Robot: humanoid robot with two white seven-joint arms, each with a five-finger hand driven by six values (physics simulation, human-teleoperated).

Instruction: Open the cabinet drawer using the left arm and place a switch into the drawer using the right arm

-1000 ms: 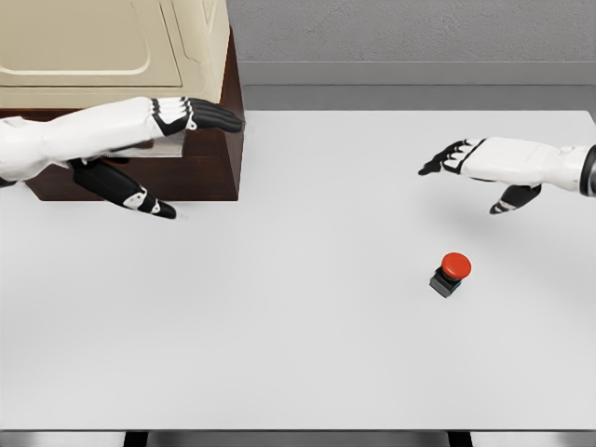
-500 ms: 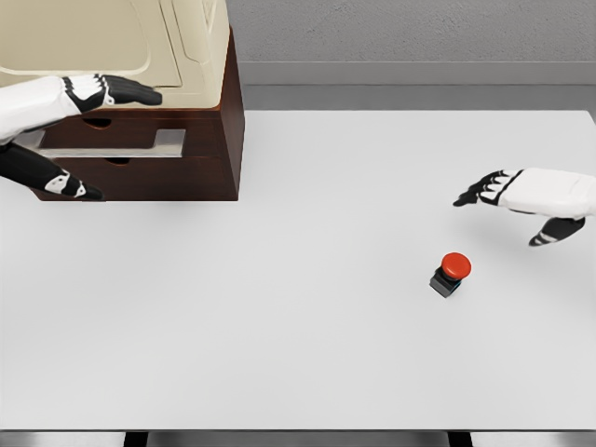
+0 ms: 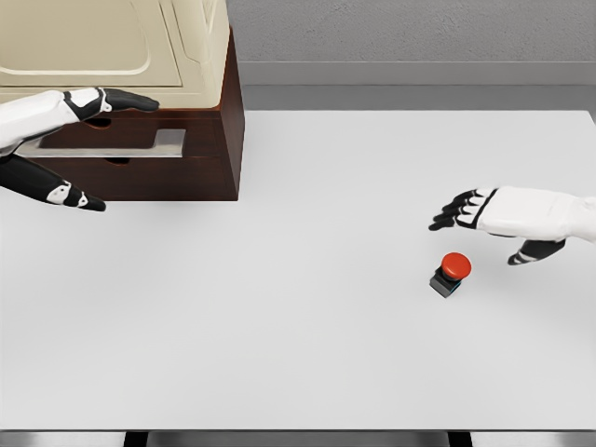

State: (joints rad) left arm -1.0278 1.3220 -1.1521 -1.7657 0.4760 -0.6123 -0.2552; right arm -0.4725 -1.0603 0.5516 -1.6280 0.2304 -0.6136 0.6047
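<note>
Switch (image 3: 451,274) first, nearest the front edge on the table's right half: a round, glossy red button cap on a small dark square base, standing free on the smooth matte white table (image 3: 307,354). Just behind it and slightly toward the right edge hovers the right hand (image 3: 484,216), white shell with black jointed fingers spread loosely and holding nothing; over the last second it swung out toward the right edge and has now come back in and lower, closer to the switch, which reads as the start of a reach for the pick. Farther back, at the table's left rear corner, sits the cabinet (image 3: 200,140), a boxy dark-brown wooden body under a cream, rounded-panel top. Its drawer (image 3: 140,144) shows a pale grey strip, apparently only partly pulled out. The left hand (image 3: 79,130) has slid from the cabinet's front toward the left edge and now hangs beside the drawer front, fingers extended wide, gripping nothing, so the opening looks unfinished.
</note>
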